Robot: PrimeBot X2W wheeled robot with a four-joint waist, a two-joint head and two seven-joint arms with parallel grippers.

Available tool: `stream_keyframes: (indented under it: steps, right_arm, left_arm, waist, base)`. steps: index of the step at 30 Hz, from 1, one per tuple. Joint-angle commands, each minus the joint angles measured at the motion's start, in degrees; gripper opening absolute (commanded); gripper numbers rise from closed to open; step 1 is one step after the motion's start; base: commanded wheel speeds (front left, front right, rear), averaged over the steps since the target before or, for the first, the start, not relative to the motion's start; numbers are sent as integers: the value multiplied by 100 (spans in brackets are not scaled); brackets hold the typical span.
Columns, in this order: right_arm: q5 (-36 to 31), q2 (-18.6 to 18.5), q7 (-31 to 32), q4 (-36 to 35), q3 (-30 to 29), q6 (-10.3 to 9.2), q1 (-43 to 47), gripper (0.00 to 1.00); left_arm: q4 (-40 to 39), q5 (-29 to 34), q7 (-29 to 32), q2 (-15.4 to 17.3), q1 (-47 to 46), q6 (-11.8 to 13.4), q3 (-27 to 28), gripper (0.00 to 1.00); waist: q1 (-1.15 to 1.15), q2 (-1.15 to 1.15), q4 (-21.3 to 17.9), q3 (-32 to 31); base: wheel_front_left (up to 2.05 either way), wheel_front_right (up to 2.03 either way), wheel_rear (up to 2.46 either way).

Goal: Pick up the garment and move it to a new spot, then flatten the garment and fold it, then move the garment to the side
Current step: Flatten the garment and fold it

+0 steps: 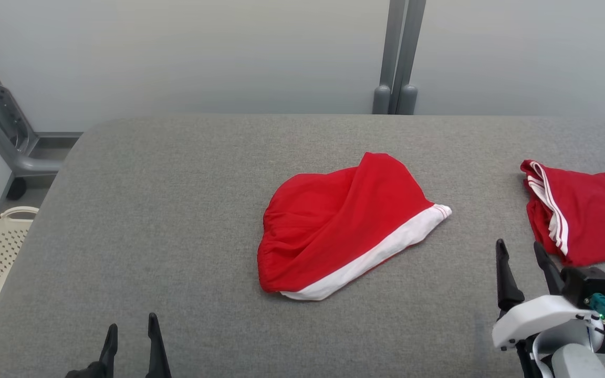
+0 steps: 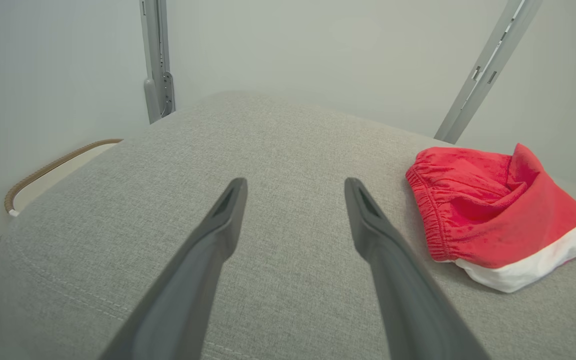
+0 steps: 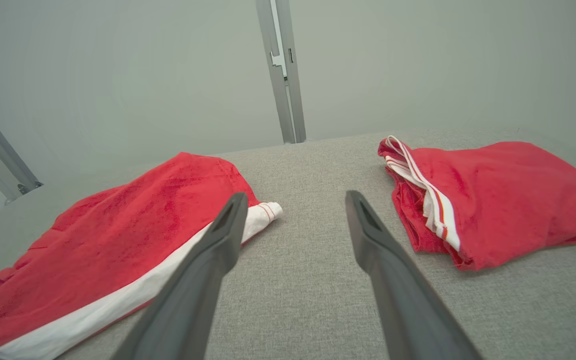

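Red garment (image 1: pixel 334 220) | long axis near-left to far-right | waistband end left

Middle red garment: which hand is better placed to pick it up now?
Right, probably. The right hand is open and sits close to the white-hemmed corner of the middle garment; the left hand, also open, is farther from it, over bare grey surface.
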Motion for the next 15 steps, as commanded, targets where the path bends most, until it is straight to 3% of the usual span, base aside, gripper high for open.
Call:
stream_keyframes:
  steps: [1,8,15]
  right_arm:
    - [-214,-9,-36,-200,147,-1,204,100]
    - [-781,-10,118,-873,646,-1,778,100]
    - [-1017,-11,152,-1200,746,-1,1158,100]
  left_arm:
    - [47,115,-1,9,96,-46,29,100]
    - [72,428,-1,19,195,-195,79,100]
    - [42,856,-1,125,254,-281,-25,100]
  waist:
    - [0,0,-66,-63]
    - [0,0,-183,-95]
    - [0,0,-265,-110]
  base:
    - [0,0,0]
    - [0,0,0]
    - [0,0,0]
